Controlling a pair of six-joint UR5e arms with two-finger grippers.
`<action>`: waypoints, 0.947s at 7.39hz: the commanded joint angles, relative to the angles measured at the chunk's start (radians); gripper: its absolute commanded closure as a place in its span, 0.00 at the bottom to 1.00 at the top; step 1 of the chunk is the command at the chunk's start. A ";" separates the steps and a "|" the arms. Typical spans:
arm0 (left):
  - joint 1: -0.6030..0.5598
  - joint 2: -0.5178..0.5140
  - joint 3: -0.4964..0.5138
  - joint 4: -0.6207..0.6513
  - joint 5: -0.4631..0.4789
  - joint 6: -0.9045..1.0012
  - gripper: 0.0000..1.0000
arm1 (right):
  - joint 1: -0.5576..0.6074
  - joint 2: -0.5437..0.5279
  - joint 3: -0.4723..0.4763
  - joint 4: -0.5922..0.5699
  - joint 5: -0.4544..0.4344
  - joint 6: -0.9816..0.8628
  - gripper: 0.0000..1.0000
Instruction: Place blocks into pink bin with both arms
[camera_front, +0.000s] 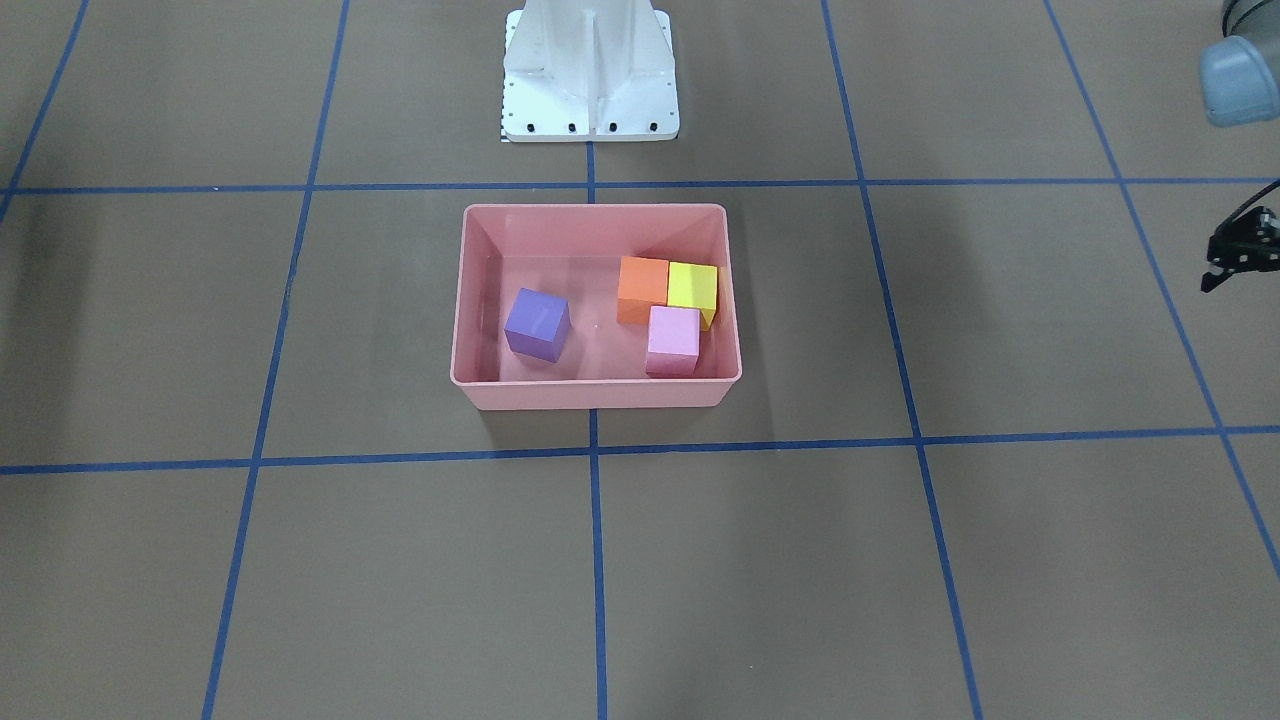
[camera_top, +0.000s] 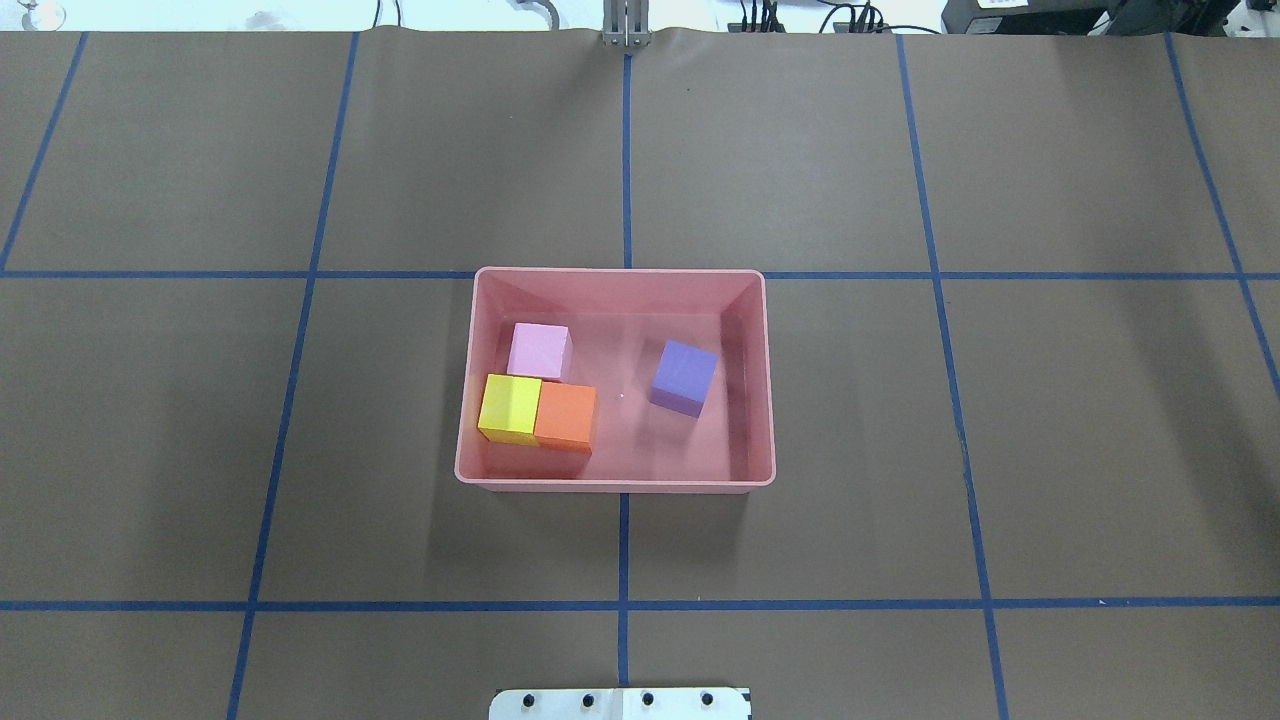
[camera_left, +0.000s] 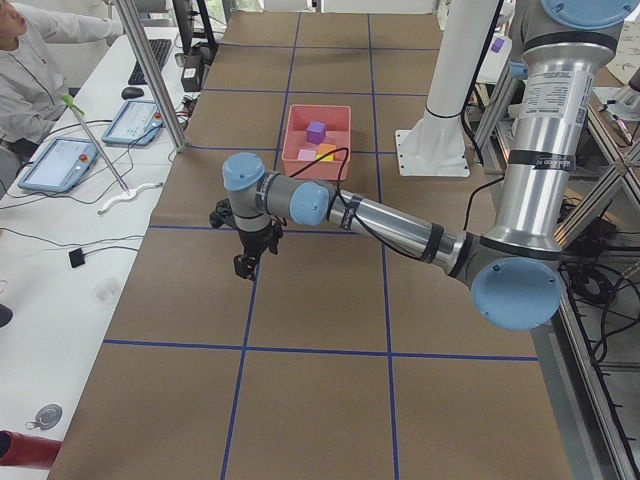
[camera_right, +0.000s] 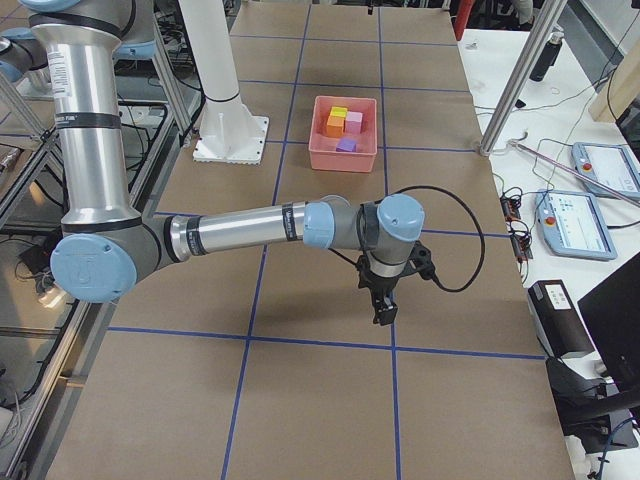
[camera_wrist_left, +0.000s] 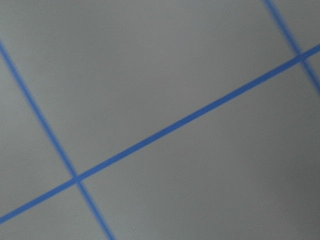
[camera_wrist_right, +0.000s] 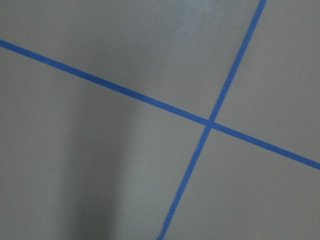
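Note:
The pink bin (camera_top: 620, 271) stands at the middle of the table, also in the front view (camera_front: 595, 207). All four blocks lie inside it. The light pink (camera_top: 540, 352), yellow (camera_top: 510, 408) and orange (camera_top: 566, 417) blocks cluster at its left end. The purple block (camera_top: 684, 377) sits apart toward the right. My left gripper (camera_left: 243, 270) hangs over bare table far from the bin; only part of it shows at the front view's edge (camera_front: 1240, 250). My right gripper (camera_right: 384, 312) hangs over bare table at the other end. Both grippers are open. Both wrist views show only table.
The white pedestal base (camera_front: 590, 70) stands just behind the bin. Blue tape lines (camera_top: 625, 150) grid the brown table. Side desks hold tablets (camera_left: 60, 160) and cables, and a person (camera_left: 30, 60) sits by the left end.

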 joint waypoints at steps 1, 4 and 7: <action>-0.113 0.032 0.125 -0.063 0.004 0.030 0.00 | 0.008 -0.019 -0.013 0.024 0.002 -0.012 0.00; -0.146 0.042 0.127 -0.059 0.001 0.030 0.00 | 0.008 -0.016 -0.018 0.043 0.002 0.056 0.00; -0.171 0.048 0.132 -0.059 -0.093 0.027 0.00 | 0.008 -0.016 -0.026 0.054 0.002 0.057 0.00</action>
